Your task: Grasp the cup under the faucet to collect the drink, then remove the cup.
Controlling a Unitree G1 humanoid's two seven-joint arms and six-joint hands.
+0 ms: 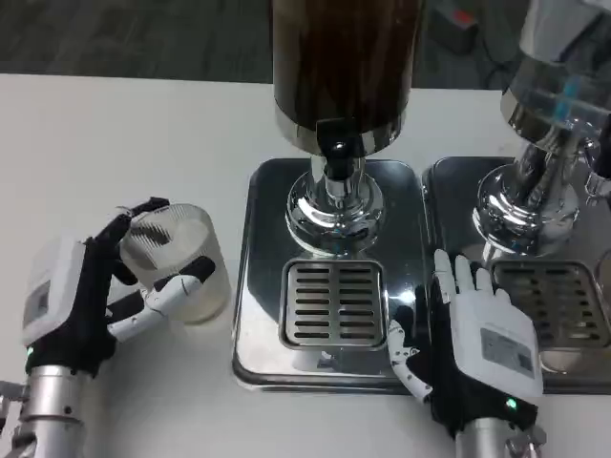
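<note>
A: What's biggest?
B: Drink dispenser (344, 72), dark liquid, w/ faucet (336, 143) over a drip tray (332, 303), just left of the right hand (477, 343).
A: Hands?
B: Right hand flat, fingers spread, holding nothing. Left hand (86, 301) wraps the clear cup (181, 262), just left of the tray

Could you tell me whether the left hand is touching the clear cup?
Touching. The head view shows the left hand wrapped around the cup, fingers pressed against its side.
</note>
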